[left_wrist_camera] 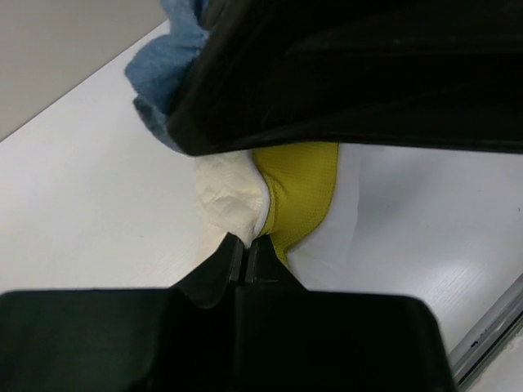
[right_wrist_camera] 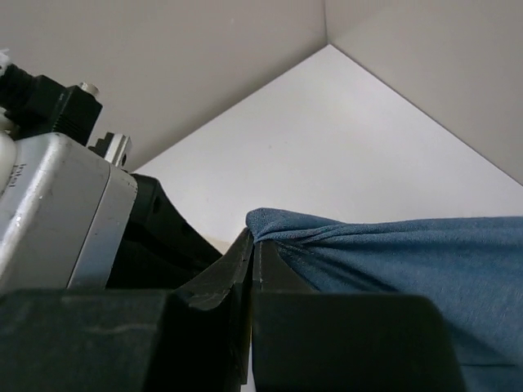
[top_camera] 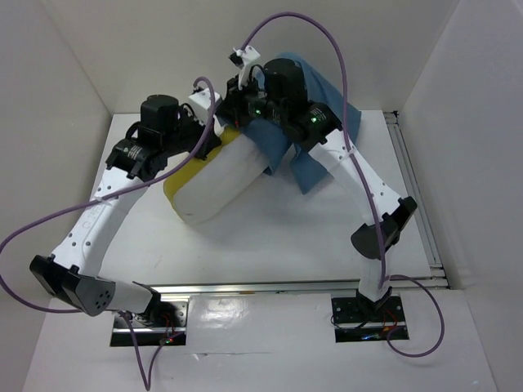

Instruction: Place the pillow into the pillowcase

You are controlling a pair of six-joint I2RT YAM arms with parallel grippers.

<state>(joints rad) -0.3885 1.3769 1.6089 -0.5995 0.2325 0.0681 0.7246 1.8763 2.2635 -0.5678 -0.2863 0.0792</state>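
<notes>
I count one pillow (top_camera: 214, 184) and one pillowcase (top_camera: 304, 171), with two arms working them; nothing else lies on the table (top_camera: 278, 237) that I can make out.

The pillow sits left of centre, running from near-left towards far-right; its far end meets the blue cloth, though I cannot tell from above how far it is inside, if at all. The pillowcase is at the far middle and right, bunched and lifted under the wrists.

My left gripper (left_wrist_camera: 247, 245) is pinched tight on a corner of the pillow, where cream textured fabric meets the yellow panel; the pads are all but touching with cloth between them. My right gripper (right_wrist_camera: 252, 243) is likewise clamped on a folded edge of the pillowcase, holding it up off the table; the two wrists are close beside each other.

I judge both things light and very soft. The pillow will squash and sag rather than push, so a corner or the piped seam is the sensible hold, where the fabric is firmer. The pillowcase is limp and will collapse shut unless its hem is held open and taut; denim against textured fabric will probably drag, so I expect feeding corner first to go better than shoving.
</notes>
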